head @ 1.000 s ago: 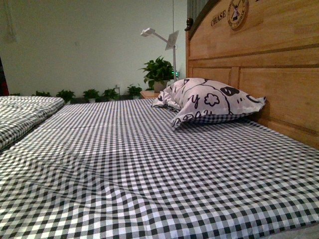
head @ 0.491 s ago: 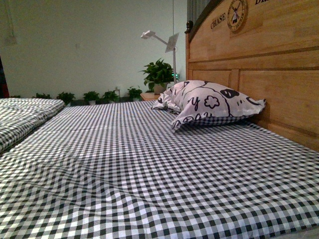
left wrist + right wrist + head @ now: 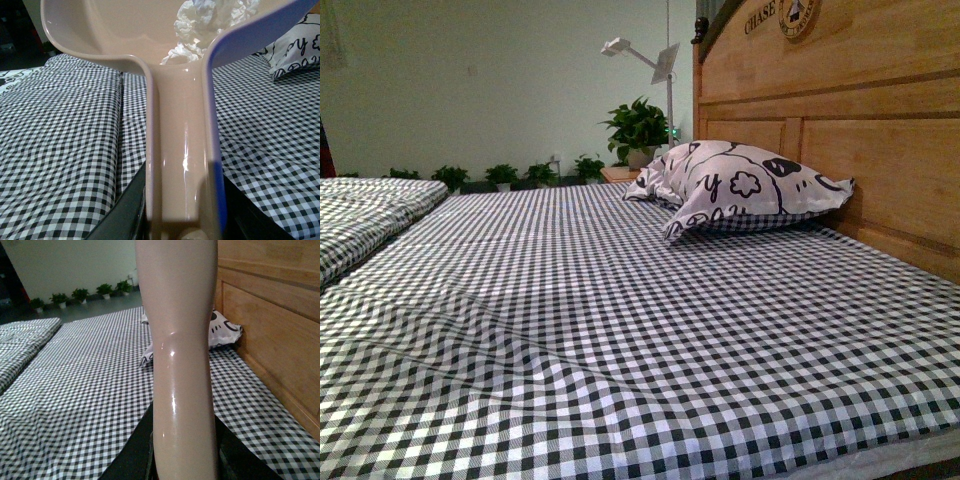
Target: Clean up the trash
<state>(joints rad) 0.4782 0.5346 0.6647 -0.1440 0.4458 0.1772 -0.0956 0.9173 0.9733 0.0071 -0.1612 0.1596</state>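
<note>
Ahead of me stretches a bed (image 3: 620, 330) under a black-and-white checked sheet, lightly rippled nearest me, with a tall wooden headboard (image 3: 840, 140) along its right side. Beyond the far edge is a pale wall, a row of small potted plants (image 3: 505, 175) on the floor, a bigger leafy plant (image 3: 638, 125) and a white lamp (image 3: 645, 60) on a thin pole. A white pillow (image 3: 745, 190) printed with black cartoons leans against the headboard. A folded checked quilt (image 3: 365, 205) lies off to the left.

My left wrist camera is mostly filled by a beige-pink dustpan (image 3: 125, 30), its long handle running straight at the lens, raised above the sheet. In the pan sits the trash (image 3: 210, 22): a crumpled white wad, creased and papery, tucked against the pan's wall near the handle root.

My right wrist camera is blocked down the middle by a glossy beige handle (image 3: 182, 365).

Each claw's dark fingers show at the bottom of its view, pinching a handle.
</note>
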